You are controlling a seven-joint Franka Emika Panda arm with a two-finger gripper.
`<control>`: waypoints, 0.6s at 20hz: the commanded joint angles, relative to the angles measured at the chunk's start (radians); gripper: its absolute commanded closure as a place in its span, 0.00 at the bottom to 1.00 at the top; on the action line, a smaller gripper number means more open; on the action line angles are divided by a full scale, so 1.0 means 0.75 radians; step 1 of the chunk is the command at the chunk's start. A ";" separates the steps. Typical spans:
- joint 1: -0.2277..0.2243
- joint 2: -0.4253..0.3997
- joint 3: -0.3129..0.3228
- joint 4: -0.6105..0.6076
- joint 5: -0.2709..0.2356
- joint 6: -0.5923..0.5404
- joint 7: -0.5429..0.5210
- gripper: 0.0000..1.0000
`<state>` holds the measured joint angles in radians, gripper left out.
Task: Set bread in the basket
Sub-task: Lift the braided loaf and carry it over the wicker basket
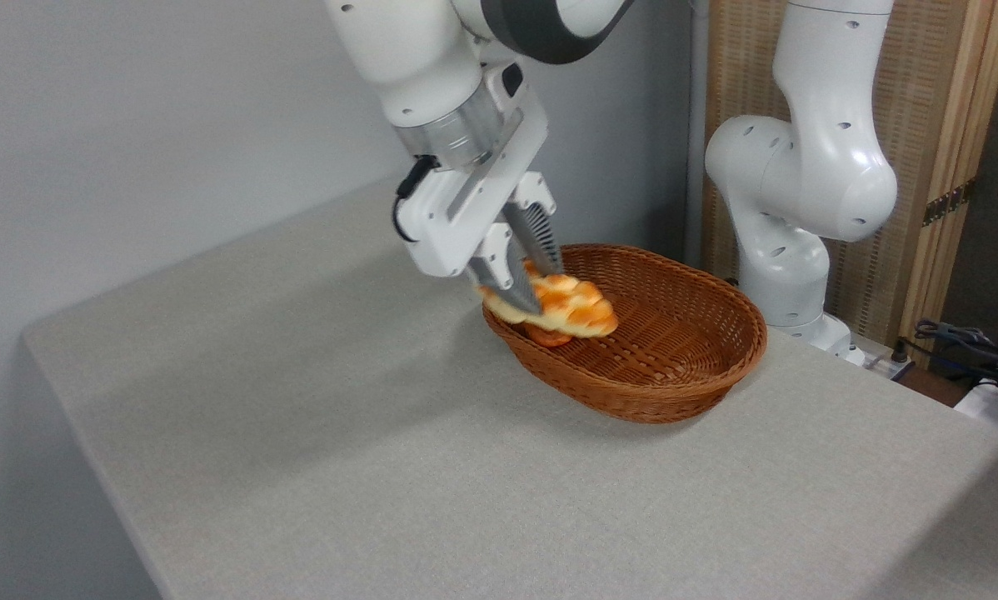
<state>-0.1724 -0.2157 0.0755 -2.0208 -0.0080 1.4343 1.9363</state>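
Gripper (539, 287) hangs over left end of basket (699, 367), fingers pinched tight on bread (570, 307). Bread held near its left end, other end pointing right, up in air over basket's inside (not lying on bottom). Small orange thing (547, 337) sits in basket just under bread. Basket rests on grey table (316, 433). White arm (432, 75) leans in from above.

basket (682, 358): woven wicker, reddish-brown, ribbed texture, slight sheen. bread (570, 307): smooth braided surface, golden-orange, pale seams, faintly glossy. table (341, 433): light grey cover, matt, fine cloth-like grain. arm (807, 175): white glossy plastic shell. gripper (539, 287): white plastic body; fingers (541, 237) grey, ridged, metallic-looking. screen (957, 125) behind: pale wood frame, woven panel.
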 commanded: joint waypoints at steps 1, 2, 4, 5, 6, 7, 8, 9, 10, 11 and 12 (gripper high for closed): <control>-0.005 -0.003 0.012 -0.016 -0.006 -0.116 0.012 0.30; -0.005 -0.001 0.012 -0.016 -0.006 -0.125 0.012 0.24; -0.005 0.007 0.012 -0.018 -0.004 -0.161 0.012 0.16; -0.005 0.007 0.012 -0.018 0.000 -0.174 0.012 0.10; -0.005 0.009 0.012 -0.020 0.002 -0.180 0.012 0.06; -0.005 0.009 0.012 -0.020 0.002 -0.188 0.012 0.00; -0.005 0.009 0.012 -0.020 0.002 -0.188 0.012 0.00; -0.005 0.013 0.012 -0.020 0.002 -0.188 0.012 0.00; -0.005 0.014 0.012 -0.020 0.002 -0.190 0.012 0.00; -0.005 0.014 0.012 -0.020 0.002 -0.188 0.012 0.00; -0.003 0.014 0.012 -0.020 0.002 -0.190 0.014 0.00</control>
<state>-0.1724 -0.2072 0.0755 -2.0407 -0.0078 1.3171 1.9363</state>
